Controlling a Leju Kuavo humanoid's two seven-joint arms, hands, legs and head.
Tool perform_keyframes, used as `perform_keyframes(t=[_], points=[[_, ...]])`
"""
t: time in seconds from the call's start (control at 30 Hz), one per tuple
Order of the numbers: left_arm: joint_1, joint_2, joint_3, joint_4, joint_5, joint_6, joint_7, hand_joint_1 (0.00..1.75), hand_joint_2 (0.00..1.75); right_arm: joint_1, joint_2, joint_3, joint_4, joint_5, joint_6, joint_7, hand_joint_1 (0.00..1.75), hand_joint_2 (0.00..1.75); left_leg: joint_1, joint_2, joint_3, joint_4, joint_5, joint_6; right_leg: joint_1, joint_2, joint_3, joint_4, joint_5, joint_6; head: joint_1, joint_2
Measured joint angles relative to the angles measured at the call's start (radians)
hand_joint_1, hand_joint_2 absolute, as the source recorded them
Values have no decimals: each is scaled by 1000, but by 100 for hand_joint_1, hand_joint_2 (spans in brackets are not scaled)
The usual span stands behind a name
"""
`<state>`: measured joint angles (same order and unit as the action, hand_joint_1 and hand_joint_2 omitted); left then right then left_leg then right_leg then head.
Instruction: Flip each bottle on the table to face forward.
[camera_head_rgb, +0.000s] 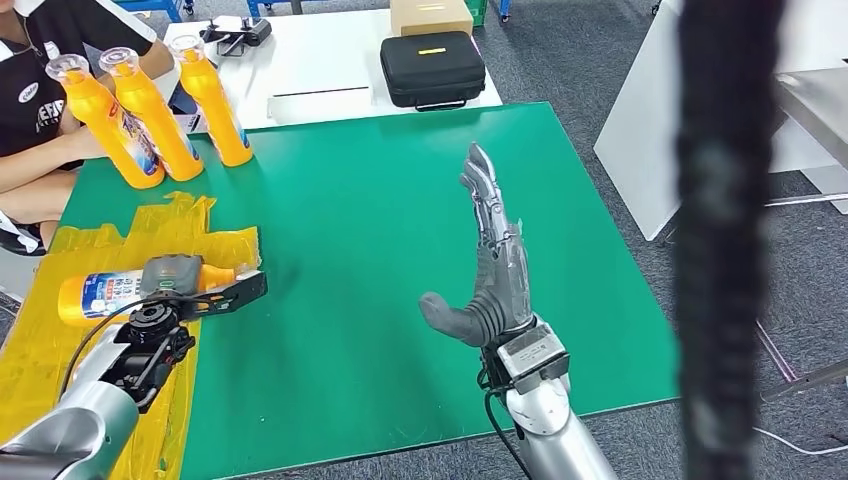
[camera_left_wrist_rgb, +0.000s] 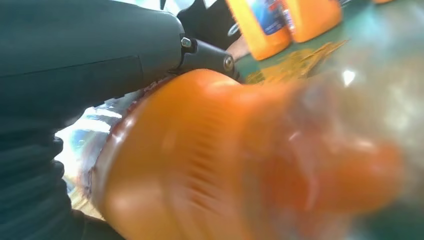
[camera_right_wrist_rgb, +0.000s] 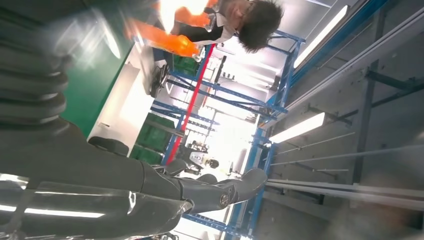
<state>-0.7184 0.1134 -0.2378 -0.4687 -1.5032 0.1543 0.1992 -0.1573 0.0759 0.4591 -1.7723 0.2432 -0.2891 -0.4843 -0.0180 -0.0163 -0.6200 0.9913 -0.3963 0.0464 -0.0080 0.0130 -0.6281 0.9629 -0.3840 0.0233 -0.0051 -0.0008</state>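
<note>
left hand (camera_head_rgb: 190, 285) fingers grasp a lying orange bottle (camera_head_rgb: 100, 295) at the bench's (camera_head_rgb: 380, 200) near left; right hand (camera_head_rgb: 490, 270) fingers released, straight.

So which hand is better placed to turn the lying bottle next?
Left: the left hand already grips the lying bottle on the yellow sheet. The right hand is open, holding nothing, farther away.

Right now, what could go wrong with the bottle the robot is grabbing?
The left hand grips the lying orange bottle over crinkled yellow plastic sheet; the sheet might drag or bunch as the bottle turns. The left wrist view is blurred, so the hold may not be firm and the bottle could slip. Three standing bottles and a person's arm are nearby; a wide swing might knock them.
</note>
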Motion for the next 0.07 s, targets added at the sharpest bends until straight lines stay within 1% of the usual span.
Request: perform_keyframes(t=[0.07], points=[[-1, -2, 20, 7, 9, 11, -2, 0, 175, 0, 2, -1, 1, 2, -1, 4, 0, 175, 0, 0, 0, 0, 0, 0, 0, 0, 0, 0, 0, 0, 0, 0]])
